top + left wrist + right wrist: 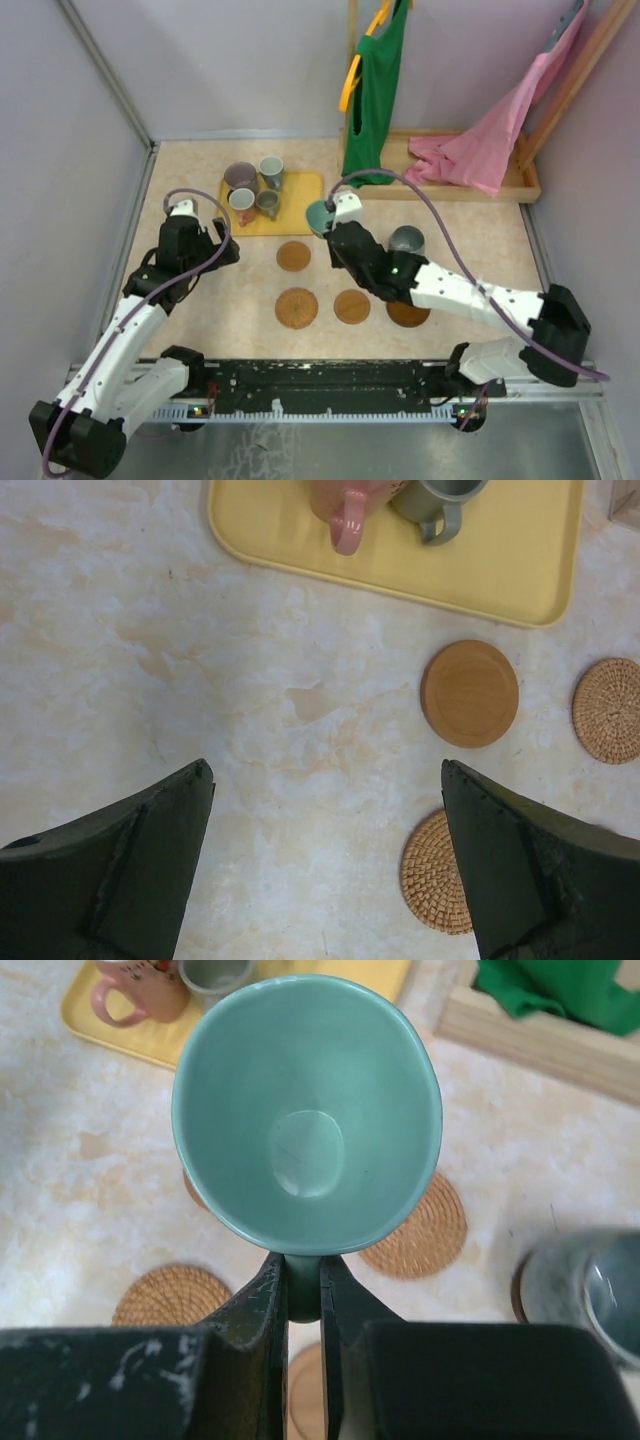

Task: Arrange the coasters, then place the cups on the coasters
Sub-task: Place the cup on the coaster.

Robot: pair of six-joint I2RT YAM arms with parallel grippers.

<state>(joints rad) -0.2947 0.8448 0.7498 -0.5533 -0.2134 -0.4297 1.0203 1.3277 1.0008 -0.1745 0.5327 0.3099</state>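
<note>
My right gripper (303, 1272) is shut on the handle of the teal cup (305, 1110), which hangs above the table near the tray's right end (320, 215). Under it lie woven coasters (415, 1230) (170, 1295) and a smooth one (305, 1400). A grey cup (406, 240) stands to the right on a dark coaster (518, 1290). Three more cups, purplish-brown (240, 177), grey (271, 167) and grey-green (267, 202), plus a reddish one (241, 200), stand on the yellow tray (300, 190). My left gripper (325, 865) hovers open over bare table, left of a woven coaster (432, 872) and a smooth coaster (469, 693).
A wooden rack base (520, 185) with a green garment (375, 90) and a pink one (490, 140) hanging over it fills the back right. Grey walls close in the table on the left and right. Another woven coaster (608, 710) lies further right.
</note>
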